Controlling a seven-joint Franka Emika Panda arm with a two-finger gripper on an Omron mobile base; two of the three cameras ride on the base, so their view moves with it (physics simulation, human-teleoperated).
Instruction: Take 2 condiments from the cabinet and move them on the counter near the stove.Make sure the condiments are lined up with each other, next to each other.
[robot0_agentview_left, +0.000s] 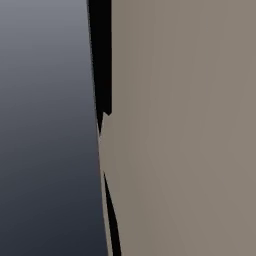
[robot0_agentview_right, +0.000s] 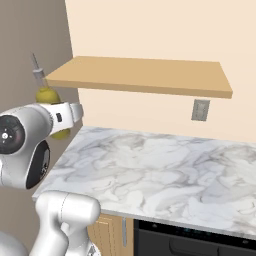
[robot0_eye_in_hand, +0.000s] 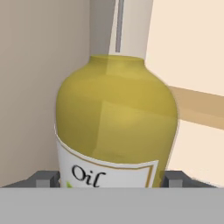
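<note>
- Yellow bottle right in front of the claw, sitting between the two small grey fingertips, one on each side of the label.
- Claw closed part way around the bottle; cannot tell if the tips really press on it, but looks like a hold.
- In the right base view, bottle poking up behind the white arm, at the left end of the wooden shelf and just under its edge.
- Bottle standing straight up, thin spout on top, so long side up and down.
- Marble counter lower down and off to the right, dark appliance under its front edge.
- Next move likely: bring bottle down and right, kept upright.
</note>
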